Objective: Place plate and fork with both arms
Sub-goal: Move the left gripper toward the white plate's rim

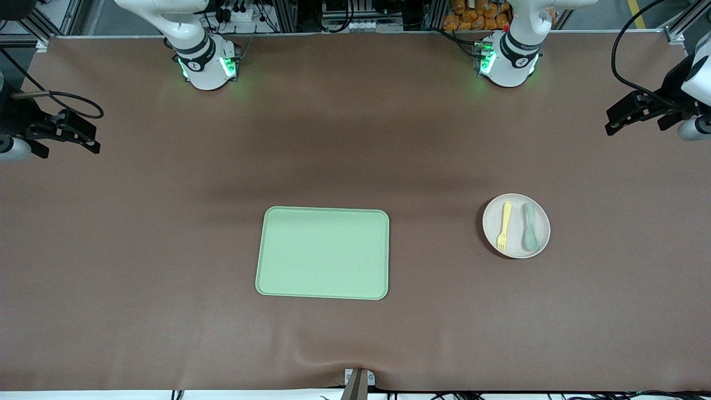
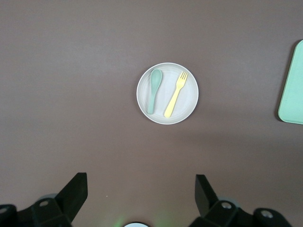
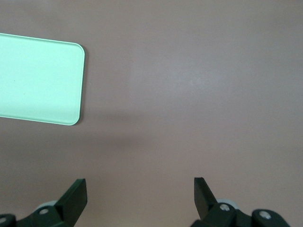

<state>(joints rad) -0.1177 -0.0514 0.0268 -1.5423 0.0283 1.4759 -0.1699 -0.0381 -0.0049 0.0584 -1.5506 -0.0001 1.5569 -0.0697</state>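
Note:
The pale plate [image 1: 540, 243] lies on the table toward the left arm's end, and also shows in the left wrist view [image 2: 189, 106]. On it lie the pale-yellow fork [image 1: 504, 225], which the left wrist view shows too [image 2: 175, 94], and a grey-green spoon [image 1: 529, 226]. My left gripper [image 1: 611, 129] is open and empty, high over the table's edge at the left arm's end; in its wrist view [image 2: 141, 191] the plate is well apart from it. My right gripper [image 1: 94, 145] is open and empty, high over the right arm's end; in its wrist view [image 3: 140, 194] only bare table lies under it.
A rectangular light-green tray [image 1: 323, 253] lies in the middle of the table, nearer the front camera than both arm bases; it also shows in the right wrist view [image 3: 40, 85] and at the edge of the left wrist view [image 2: 293, 85]. A brown mat [image 1: 166, 222] covers the table.

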